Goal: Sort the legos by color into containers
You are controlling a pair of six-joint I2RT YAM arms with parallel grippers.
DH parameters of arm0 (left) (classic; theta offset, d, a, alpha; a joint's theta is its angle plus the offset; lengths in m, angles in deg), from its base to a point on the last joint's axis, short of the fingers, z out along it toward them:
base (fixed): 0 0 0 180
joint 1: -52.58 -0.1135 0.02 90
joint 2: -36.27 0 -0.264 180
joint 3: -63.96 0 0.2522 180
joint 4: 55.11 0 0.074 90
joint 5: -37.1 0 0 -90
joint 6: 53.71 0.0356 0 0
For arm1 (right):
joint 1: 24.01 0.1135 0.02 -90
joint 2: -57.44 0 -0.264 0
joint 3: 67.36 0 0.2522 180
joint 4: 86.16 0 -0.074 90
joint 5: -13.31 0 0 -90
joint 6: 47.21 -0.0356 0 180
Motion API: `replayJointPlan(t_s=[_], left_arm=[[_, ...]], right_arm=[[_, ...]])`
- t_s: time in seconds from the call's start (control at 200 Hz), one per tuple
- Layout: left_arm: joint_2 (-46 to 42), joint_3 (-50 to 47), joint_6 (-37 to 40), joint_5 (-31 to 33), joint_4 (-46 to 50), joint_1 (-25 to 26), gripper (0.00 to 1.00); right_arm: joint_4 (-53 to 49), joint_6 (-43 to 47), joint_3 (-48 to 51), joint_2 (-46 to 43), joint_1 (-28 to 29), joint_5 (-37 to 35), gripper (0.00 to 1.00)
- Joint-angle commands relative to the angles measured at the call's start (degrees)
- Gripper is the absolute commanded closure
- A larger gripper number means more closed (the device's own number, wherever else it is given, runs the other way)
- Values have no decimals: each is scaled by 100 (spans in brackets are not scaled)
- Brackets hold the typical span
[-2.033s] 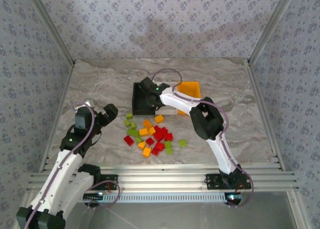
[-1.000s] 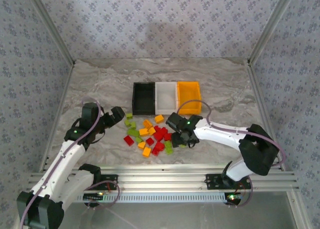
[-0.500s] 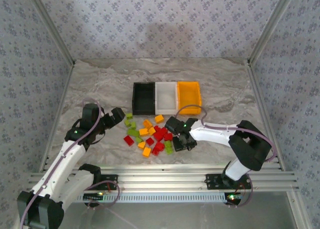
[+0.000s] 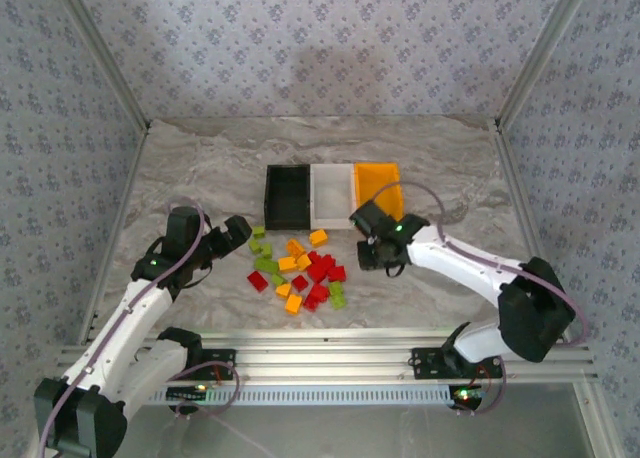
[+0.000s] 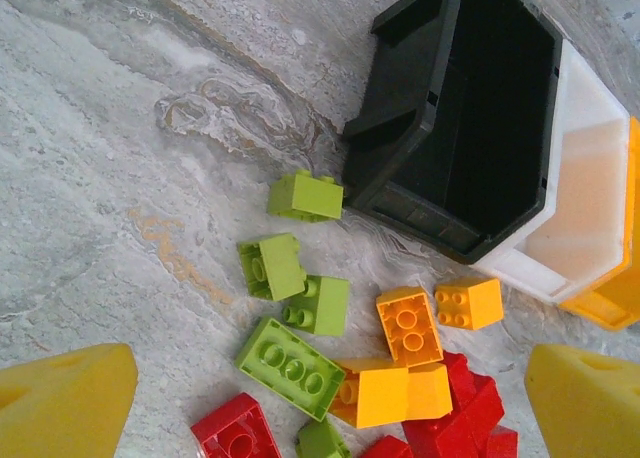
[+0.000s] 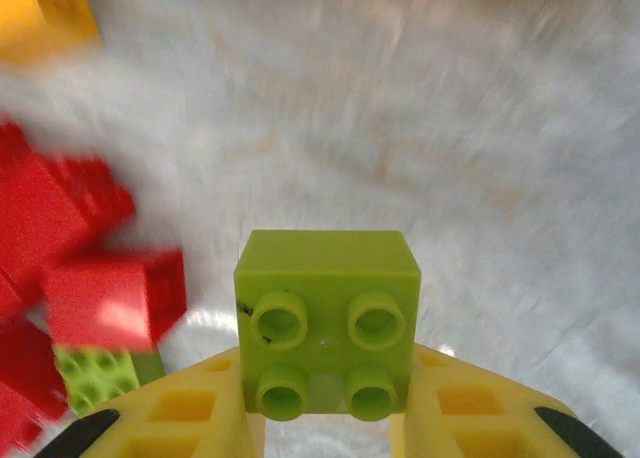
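Right wrist: red bricks (image 6: 110,298) at 9 o'clock blurred | Left wrist: orange bin (image 5: 610,303) cropped at 3 o'clock

No readable text, labels, brands or numbers anywhere, bricks, bins and arms all unmarked

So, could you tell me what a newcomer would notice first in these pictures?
The bright heap of small red, orange and light green plastic bricks at mid-table, in front of a row of black, white and orange plastic bins. Beside it, the right hand holds one light green brick.
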Motion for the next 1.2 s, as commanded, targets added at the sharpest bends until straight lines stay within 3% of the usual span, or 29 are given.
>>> replayJointPlan(t_s=[0.0, 0.28, 0.4, 0.49, 0.565, 0.72, 0.924, 1.194], left_arm=[[-9, 9, -84, -59, 42, 73, 1], [-97, -157, -256, 159, 379, 91, 1], [53, -162, -162, 53, 436, 91, 1], [260, -156, -76, -20, 378, 91, 2], [452, -108, 48, -105, 295, 85, 5], [982, 32, 380, -173, 101, 158, 15], [2131, 375, 695, 281, -294, 647, 21], [3113, 654, 675, 566, -1146, 629, 32]], right_arm=[[87, 309, -548, 71, -569, -143, 67], [617, 341, -2149, 1722, -1490, -109, 63], [521, 339, -2735, 2352, -1635, -80, 51], [536, 304, -2928, 2514, -1697, 2, 33], [520, 281, -3016, 2492, -1715, 28, 27], [880, 252, -2602, 2021, -1644, -9, 26], [1164, 123, -1879, 1469, -1553, 117, 27], [1214, 100, -1546, 1049, -1479, 134, 27]])
